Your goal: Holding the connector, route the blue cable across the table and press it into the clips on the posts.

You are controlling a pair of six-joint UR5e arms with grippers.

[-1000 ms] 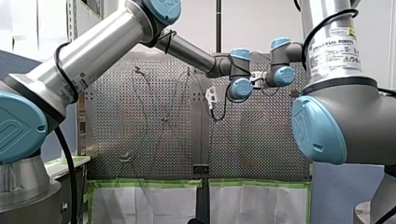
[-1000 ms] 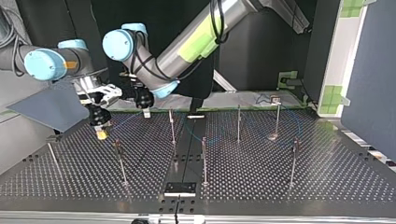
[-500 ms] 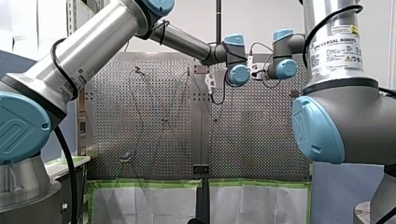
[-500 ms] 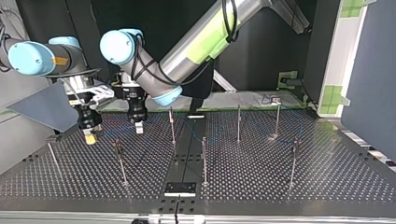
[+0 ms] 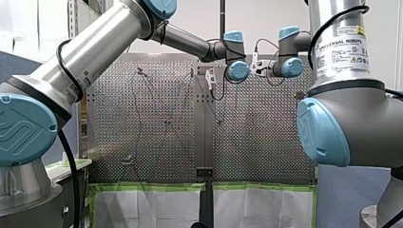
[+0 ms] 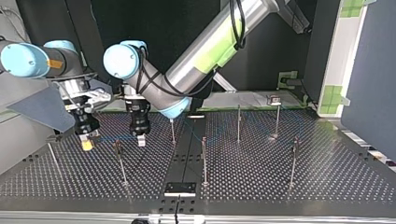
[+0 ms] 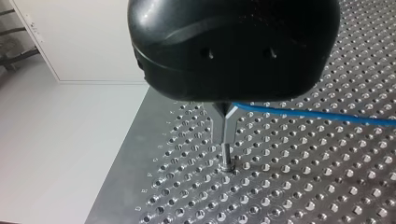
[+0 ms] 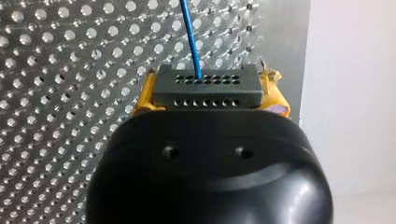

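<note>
Both grippers have come forward and down at the left of the top view in the last second. Our right gripper (image 6: 87, 143), its yellow pads (image 8: 276, 97) clamped on the connector (image 8: 208, 86), now hangs over the table (image 6: 280, 186) at that view's left. Our left gripper (image 6: 141, 141) has followed and hangs just beside it, nearer the middle.

The cable (image 8: 190, 37) leaves the connector and stretches between the two. From the left wrist, it runs to the grey left fingertips below the black housing (image 7: 233, 46), with a post (image 7: 225, 149) beyond them. We cannot tell whether it sits in the post's clip. The left fingers show below the housing, closed together on the cable.

We judge the move has lined the cable up for a press into this clip. We cannot say which of the other posts (image 6: 238, 123), further right in the top view, already hold it.

The table is dull perforated metal studded with thin upright rods. Behind the arms hangs a dark backdrop, with a white panel (image 6: 343, 51) edged in green tape at the top view's upper right.
</note>
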